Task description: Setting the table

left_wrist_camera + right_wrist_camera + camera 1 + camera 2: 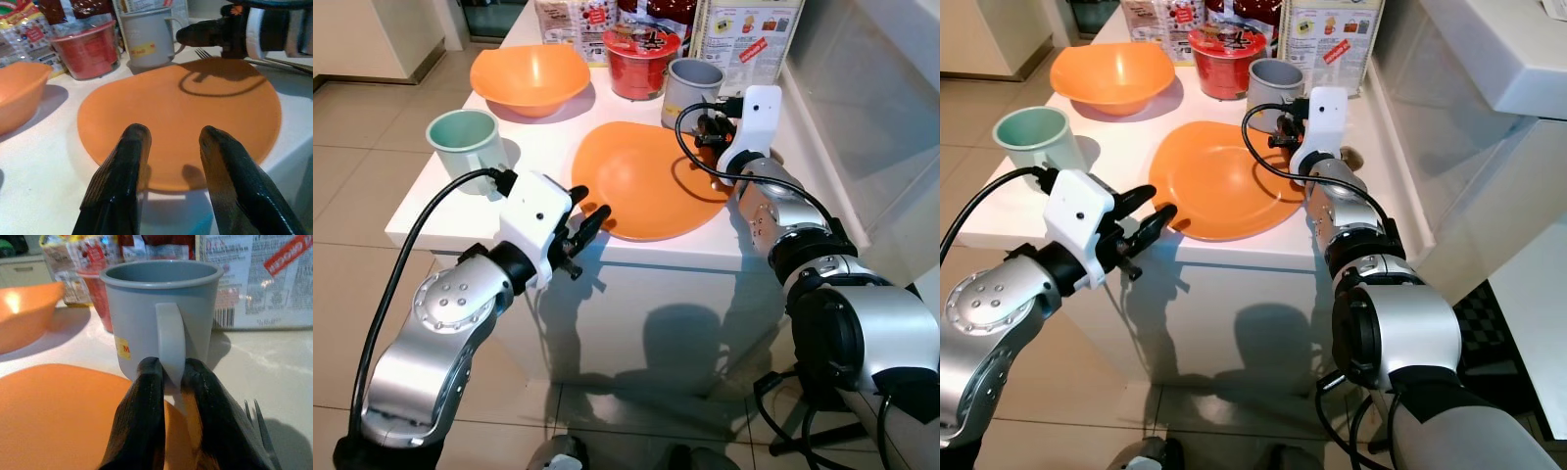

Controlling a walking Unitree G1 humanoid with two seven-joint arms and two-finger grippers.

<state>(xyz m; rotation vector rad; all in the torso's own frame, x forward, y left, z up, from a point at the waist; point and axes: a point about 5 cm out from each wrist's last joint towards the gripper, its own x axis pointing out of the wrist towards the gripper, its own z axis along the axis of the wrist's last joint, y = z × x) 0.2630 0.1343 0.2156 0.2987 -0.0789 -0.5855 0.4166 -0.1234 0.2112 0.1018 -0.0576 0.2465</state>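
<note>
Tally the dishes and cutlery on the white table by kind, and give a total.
Mugs: 2, a grey mug and a mint green mug
Bowls: 1, an orange bowl
Plates: 1, an orange plate
Forks: 1, a fork beside the plate
Spoons: 1, a spoon beside the fork
Total: 6

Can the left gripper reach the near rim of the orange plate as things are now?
Probably yes: the left gripper is open just before the orange plate, and nothing lies between its fingers and that rim.
</note>
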